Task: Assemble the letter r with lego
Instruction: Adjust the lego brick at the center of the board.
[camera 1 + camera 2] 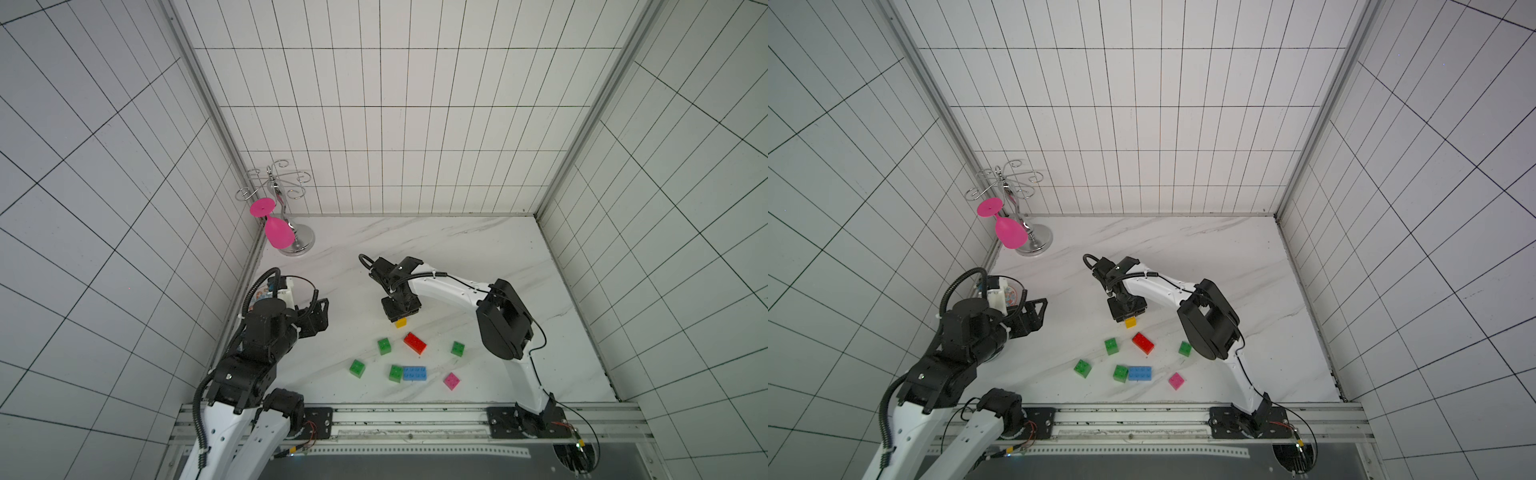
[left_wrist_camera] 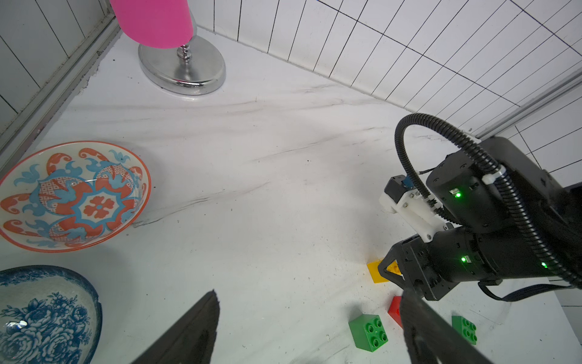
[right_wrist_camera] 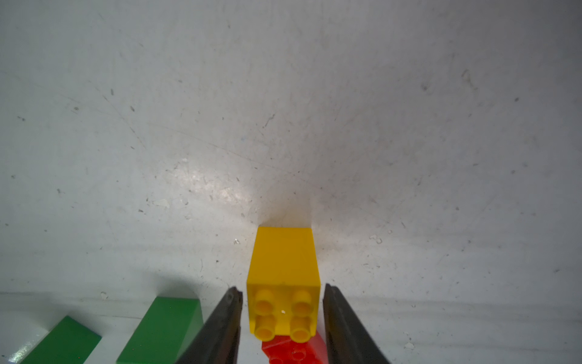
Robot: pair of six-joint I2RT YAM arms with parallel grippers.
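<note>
A yellow lego brick stands studs-up on the marble table. My right gripper reaches straight down over it, one finger close on each side, still open around it. Just in front lies the red brick. Several green cubes are scattered nearby. Another green cube touches the blue brick, and a pink cube sits to the right. My left gripper hovers open and empty at the table's left side.
A chrome stand with a hanging pink glass occupies the back left corner. Two patterned bowls, one orange and blue and one blue and white, sit by the left wall under my left arm. Tiled walls enclose three sides of the table.
</note>
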